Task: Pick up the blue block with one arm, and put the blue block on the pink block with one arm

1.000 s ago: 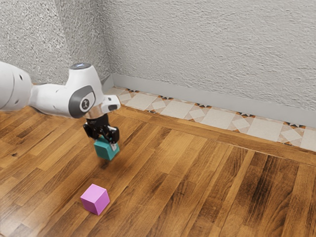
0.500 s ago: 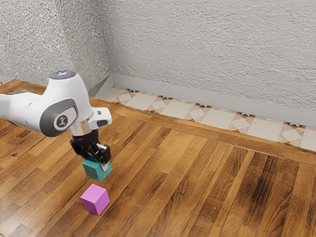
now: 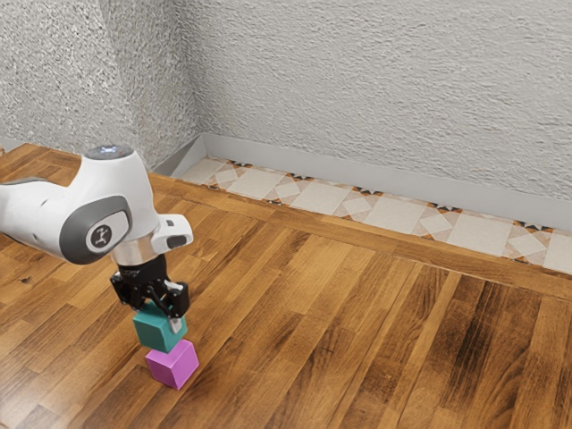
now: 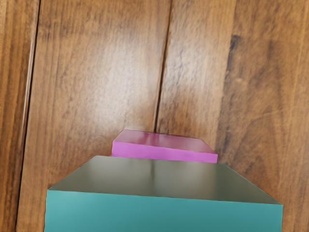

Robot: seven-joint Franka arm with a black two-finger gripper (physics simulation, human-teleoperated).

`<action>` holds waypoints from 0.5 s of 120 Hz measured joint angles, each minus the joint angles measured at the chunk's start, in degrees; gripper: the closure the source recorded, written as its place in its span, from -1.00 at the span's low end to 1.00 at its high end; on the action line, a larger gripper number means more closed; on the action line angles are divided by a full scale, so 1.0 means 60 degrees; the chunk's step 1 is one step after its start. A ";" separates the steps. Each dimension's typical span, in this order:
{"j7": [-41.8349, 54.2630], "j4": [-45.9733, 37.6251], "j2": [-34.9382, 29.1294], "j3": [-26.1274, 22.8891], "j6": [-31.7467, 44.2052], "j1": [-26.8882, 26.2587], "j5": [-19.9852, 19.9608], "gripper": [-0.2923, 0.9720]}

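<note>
So the gripper [image 3: 161, 313] was clamped on the blue block [image 3: 159, 331] (rendered more teal than blue, honestly). Both black fingers pinched it from opposite sides near its top, spread only as wide as the block itself. Grabbing it high made sense to me. It left the underside and lower walls free, so nothing but block would meet the pink block [image 3: 173, 364].

The blue block hung right over the pink block, which sat on the wooden surface [image 3: 357, 313] toward the exterior view's lower left. From the side the two were either just touching or a sliver apart, and I couldn't tell which. The blue one also looked shifted a touch toward the exterior view's left of the pink one.

In the wrist view the blue block [image 4: 164, 198] sat just under the hand, and a strip of the pink block [image 4: 164, 146] poked out beyond it. My read was that it wasn't perfectly centred, but most of the footprint overlapped, probably enough to balance.

The hand pointed straight down, so the block's underside was level, which is what you want for stacking. I'd say the carrying was done, the placing was the step in hand, and the release wasn't done yet. The risk I saw was letting go with a gap or that offset. The blue block could tip off, or nudge the pink block, which looked loose on the surface.
</note>
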 joint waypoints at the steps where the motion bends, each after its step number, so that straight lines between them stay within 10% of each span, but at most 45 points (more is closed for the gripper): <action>1: -0.0007 0.0001 0.0003 0.0000 -0.0006 0.0000 0.0004 -0.08; 34: -0.0214 0.0456 0.0028 -0.0015 -0.0161 0.0011 0.0035 -0.41; 60: -0.0216 0.7229 0.2108 0.1113 -0.3049 -0.0009 -0.0225 -0.49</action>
